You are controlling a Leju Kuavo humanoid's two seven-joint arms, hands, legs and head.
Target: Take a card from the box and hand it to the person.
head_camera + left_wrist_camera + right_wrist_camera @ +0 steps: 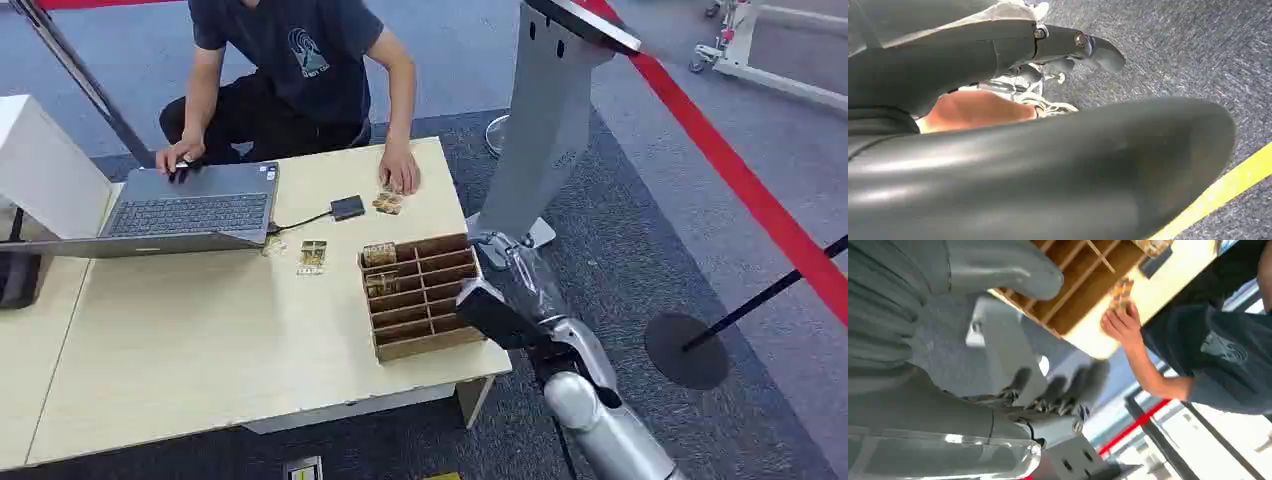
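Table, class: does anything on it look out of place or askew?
Yes. One card lies loose on the table left of the box, and more cards lie by the person's hand, outside the box's slots.

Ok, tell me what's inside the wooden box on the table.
The wooden box has rows of slots. Two slots at its far left hold cards, one printed stack near the back and another just in front. The other slots look empty. The right hand covers part of the box's right edge.

Silver right arm point(600, 420) with a rounded joint, black wrist block, grey ribbed cover and dark fingers point(1058, 390).
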